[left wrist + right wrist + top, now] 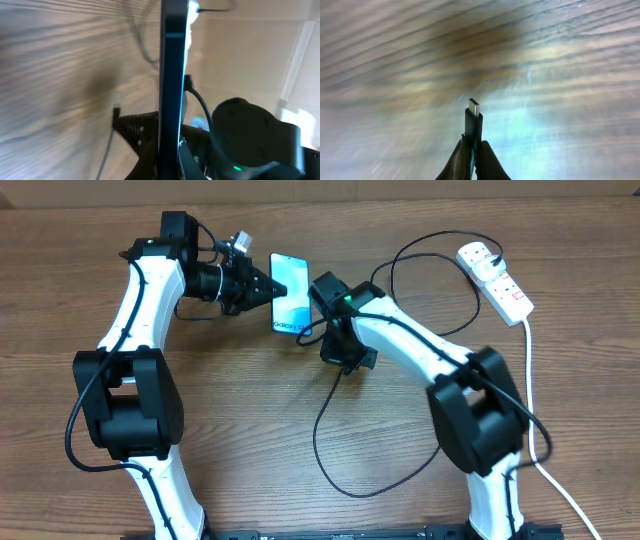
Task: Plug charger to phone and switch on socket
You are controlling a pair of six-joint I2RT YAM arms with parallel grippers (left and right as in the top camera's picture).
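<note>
Phone [290, 293] has its edge pinched in the closed left claw [268, 286] so it will not slide, I think, while the right claw [472, 152] just beside it is squeezed shut on the charger [474, 131] with the little tip [474, 106] poking out, ready to be pushed into the phone.

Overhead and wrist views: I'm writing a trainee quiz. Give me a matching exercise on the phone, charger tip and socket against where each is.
1 phone
2 charger tip
3 socket

A between the jaws of the right gripper
B lying at the far right of the table
C between the jaws of the left gripper

Pairs: 1-C, 2-A, 3-B.
</note>
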